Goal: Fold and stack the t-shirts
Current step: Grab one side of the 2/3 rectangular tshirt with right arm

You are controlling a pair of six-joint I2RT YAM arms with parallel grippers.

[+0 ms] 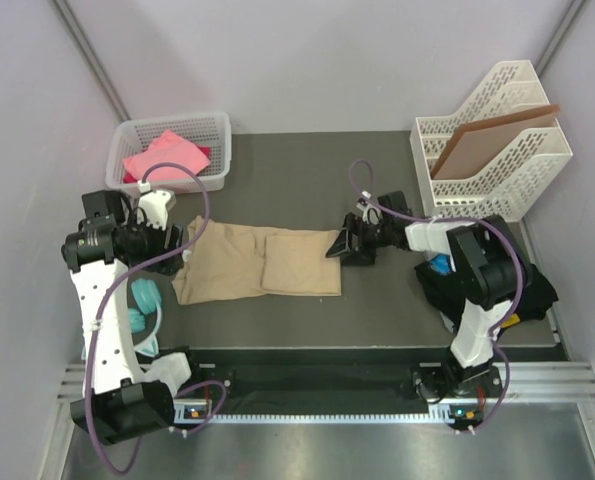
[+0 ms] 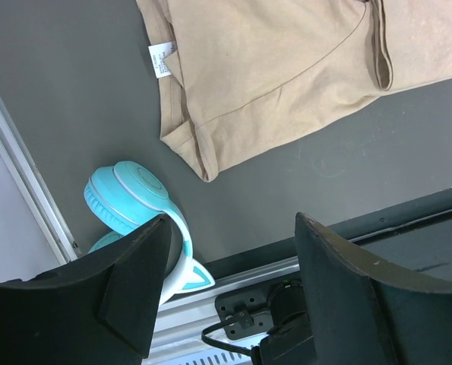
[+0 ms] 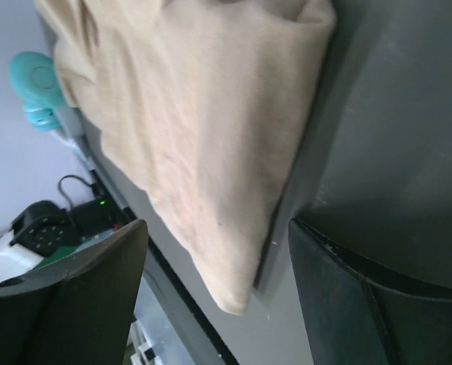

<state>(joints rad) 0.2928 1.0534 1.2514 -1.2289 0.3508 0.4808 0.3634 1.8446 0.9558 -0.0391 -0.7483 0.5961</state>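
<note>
The tan t-shirt (image 1: pixel 257 262) lies partly folded on the counter (image 1: pixel 307 190) between the left jaws and the right jaws, its white neck label (image 2: pixel 159 59) toward the left jaws. A pink t-shirt (image 1: pixel 162 158) sits crumpled beyond the left jaws.

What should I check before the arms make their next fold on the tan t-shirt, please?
1. Left pincer open and empty: ok.
2. Right pincer lined up on the cloth: ok, its jaws stand apart on either side of a corner of the tan t-shirt.
3. Right pincer clamped on that corner: not ok, not yet closed.
4. Every cloth layer sits between the right jaws: cannot tell.
5. Shirt's label end apart from the teal headphones: ok.
6. Pink t-shirt out of the way in the white basket: ok.
</note>
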